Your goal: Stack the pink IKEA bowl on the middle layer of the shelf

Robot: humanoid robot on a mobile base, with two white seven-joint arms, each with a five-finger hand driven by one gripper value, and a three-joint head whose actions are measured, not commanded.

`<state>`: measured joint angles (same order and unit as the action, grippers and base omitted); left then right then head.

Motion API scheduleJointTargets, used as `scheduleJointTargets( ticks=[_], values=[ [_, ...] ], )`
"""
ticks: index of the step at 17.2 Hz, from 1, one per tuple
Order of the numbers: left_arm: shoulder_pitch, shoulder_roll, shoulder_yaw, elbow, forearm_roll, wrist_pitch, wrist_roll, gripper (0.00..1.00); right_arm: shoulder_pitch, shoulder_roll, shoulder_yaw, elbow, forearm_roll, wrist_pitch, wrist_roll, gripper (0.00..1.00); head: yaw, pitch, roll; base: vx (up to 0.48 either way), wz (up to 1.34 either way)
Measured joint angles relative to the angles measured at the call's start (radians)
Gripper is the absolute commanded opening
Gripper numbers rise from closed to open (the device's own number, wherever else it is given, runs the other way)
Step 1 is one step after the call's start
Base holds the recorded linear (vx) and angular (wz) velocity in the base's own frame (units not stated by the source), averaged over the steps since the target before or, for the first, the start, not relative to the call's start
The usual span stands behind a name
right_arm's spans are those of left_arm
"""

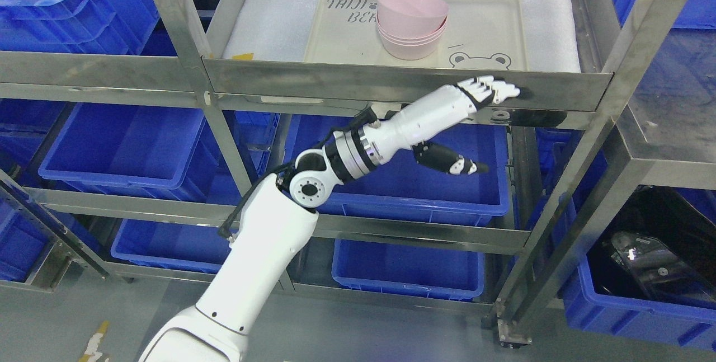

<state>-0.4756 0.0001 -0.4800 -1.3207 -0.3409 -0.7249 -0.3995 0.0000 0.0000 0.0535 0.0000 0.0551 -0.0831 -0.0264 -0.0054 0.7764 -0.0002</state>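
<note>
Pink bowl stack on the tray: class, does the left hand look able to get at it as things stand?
Probably yes. The left hand is open and empty at the shelf's steel front rail, just below and right of the pink bowl stack on the cream tray. Nothing stands between them; it only has to clear the rail.

This looks like a warehouse or factory storeroom. A bare steel rack [391, 85] of riveted angle posts and flat rails fills the view, its lower shelves lined with open blue plastic bins [134, 149] of the kind used for parts. More of these bins sit on the neighbouring racks to the left and right. The floor [67, 317] is plain grey concrete with a scrap of yellow marking tape [96, 342]. One shelf is padded with white foam sheet [268, 15].
</note>
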Motion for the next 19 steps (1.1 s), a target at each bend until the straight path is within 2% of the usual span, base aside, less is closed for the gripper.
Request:
scheduleJointTargets(
  ticks=[5,11,15,17,19],
  values=[
    [0.244,0.0,-0.002,-0.055,0.0,-0.054,-0.006,0.95,0.0,0.0,0.0,0.0,0.0,0.0,0.0,1.0,0.0,0.0,0.0,0.0,0.0],
    [0.445,0.0,0.112,-0.036,0.051,-0.062,0.027,0.96,0.0,0.0,0.0,0.0,0.0,0.0,0.0,1.0,0.0,0.0,0.0,-0.007,0.06],
    [0.496,0.0,0.187,-0.015,0.151,0.156,0.2,0.96,0.0,0.0,0.0,0.0,0.0,0.0,0.0,1.0,0.0,0.0,0.0,-0.078,0.46],
    [0.505,0.0,0.213,-0.007,0.183,0.224,0.307,0.96,0.0,0.0,0.0,0.0,0.0,0.0,0.0,1.0,0.0,0.0,0.0,-0.09,0.58],
    [0.508,0.0,0.233,-0.001,0.208,0.258,0.358,0.96,0.0,0.0,0.0,0.0,0.0,0.0,0.0,1.0,0.0,0.0,0.0,-0.079,0.51]
  ],
)
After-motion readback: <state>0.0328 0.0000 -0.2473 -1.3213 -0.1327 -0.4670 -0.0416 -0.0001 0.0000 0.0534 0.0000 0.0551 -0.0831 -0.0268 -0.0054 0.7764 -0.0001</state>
